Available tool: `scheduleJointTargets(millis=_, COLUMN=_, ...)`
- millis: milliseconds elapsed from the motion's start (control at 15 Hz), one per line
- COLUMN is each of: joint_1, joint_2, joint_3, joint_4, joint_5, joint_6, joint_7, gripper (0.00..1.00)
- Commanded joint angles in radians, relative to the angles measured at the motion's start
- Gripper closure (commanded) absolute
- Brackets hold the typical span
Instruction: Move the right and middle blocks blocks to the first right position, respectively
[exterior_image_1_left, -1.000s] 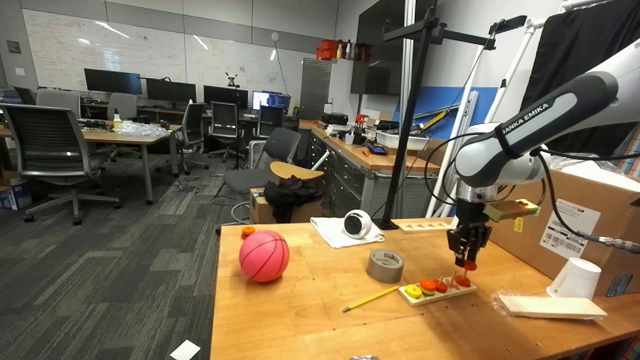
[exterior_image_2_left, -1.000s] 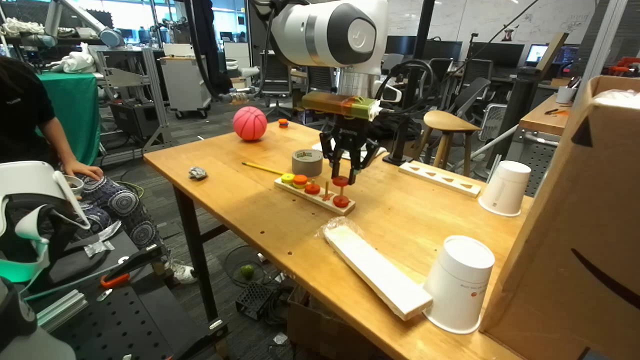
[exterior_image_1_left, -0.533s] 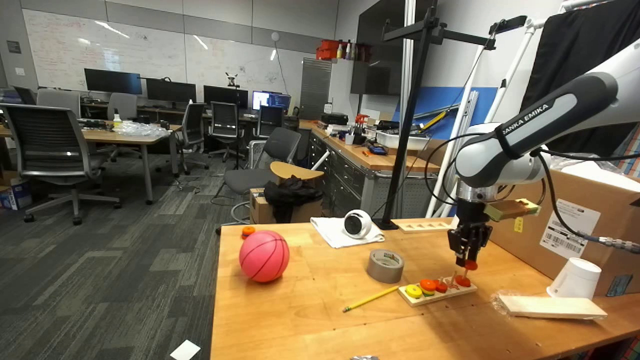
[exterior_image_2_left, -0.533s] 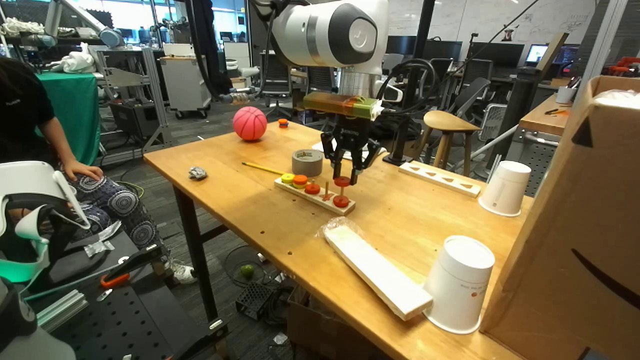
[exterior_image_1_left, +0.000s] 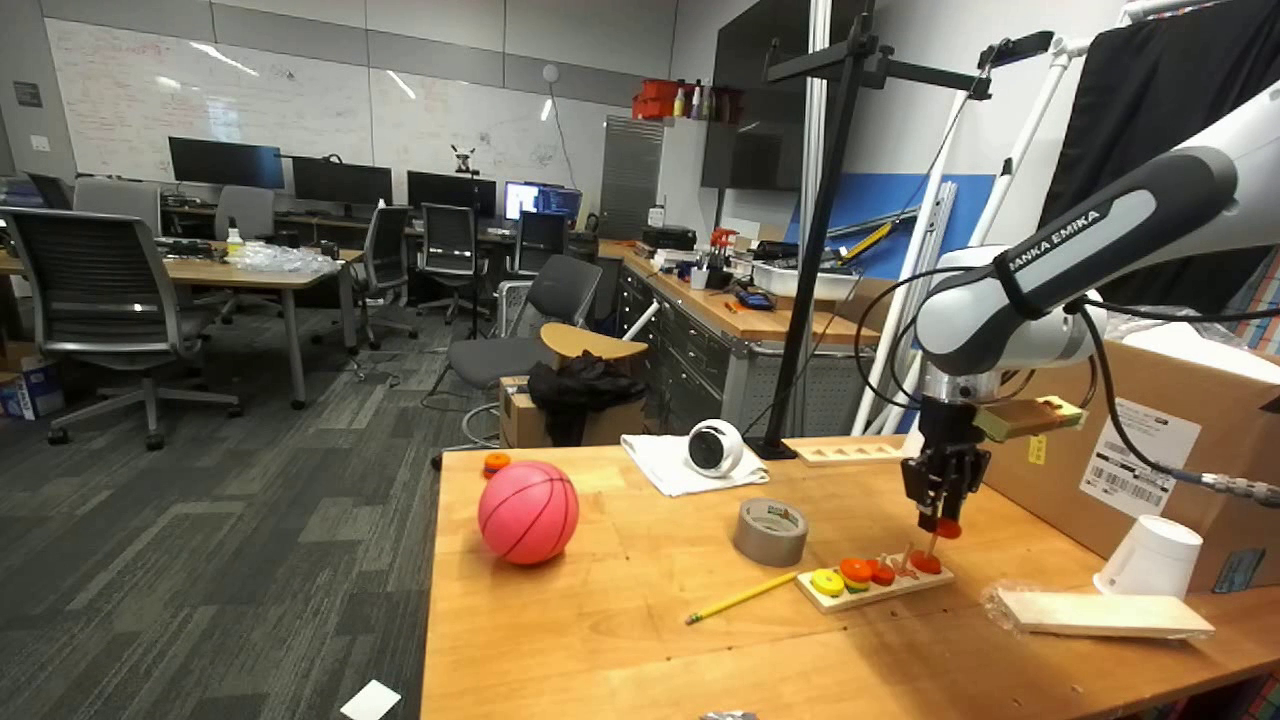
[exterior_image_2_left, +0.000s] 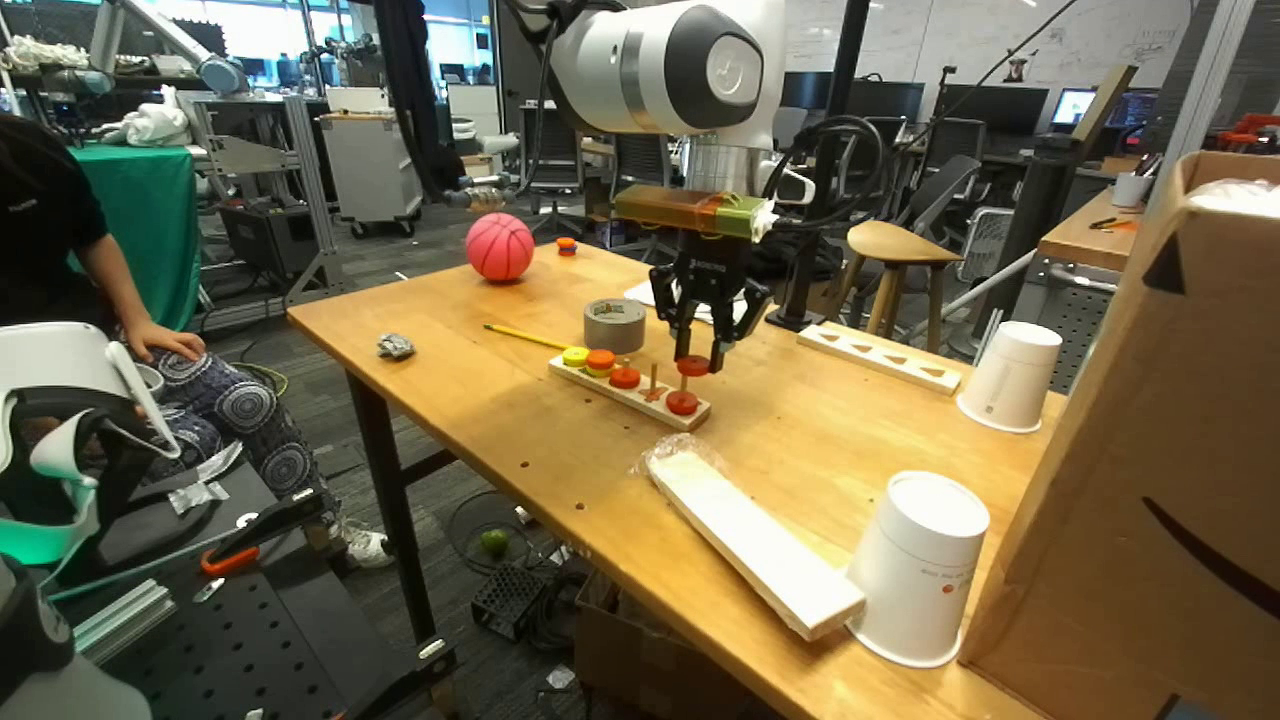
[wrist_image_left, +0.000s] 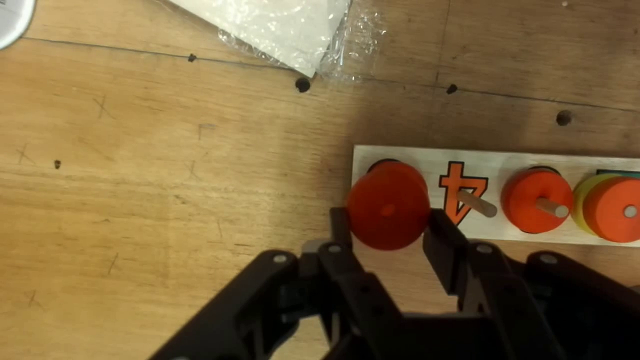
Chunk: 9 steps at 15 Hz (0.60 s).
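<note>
The Robotiq gripper pinches 1 red disc near the top of the end peg; 1 lower red disc circles that peg's base.

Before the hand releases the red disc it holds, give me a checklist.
Hand gripping the upper red disc: ok.
Lower red disc on the end peg of the board: ok.
Upper red disc down on the lower one: not ok, peg shows between them in both exterior views.
Upper disc's hole lined up with that peg: cannot tell, no clear view of the peg's tip.
Hand apart from the neighbouring peg by the printed 4: ok.
</note>
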Motion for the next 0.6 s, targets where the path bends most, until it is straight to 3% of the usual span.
scheduleJointTargets(millis=0, joint_1=0.001, joint_2=0.017, joint_3=0.008, joint_4=0.012, joint_5=0.006, joint_6=-0.006, joint_7=-0.020, gripper=0.76)
scheduleJointTargets(millis=533, joint_1=0.007, joint_2=0.020, joint_3=0.020, joint_4=0.002, joint_5=0.002, joint_6=-0.005, joint_7=-0.017, gripper=0.76)
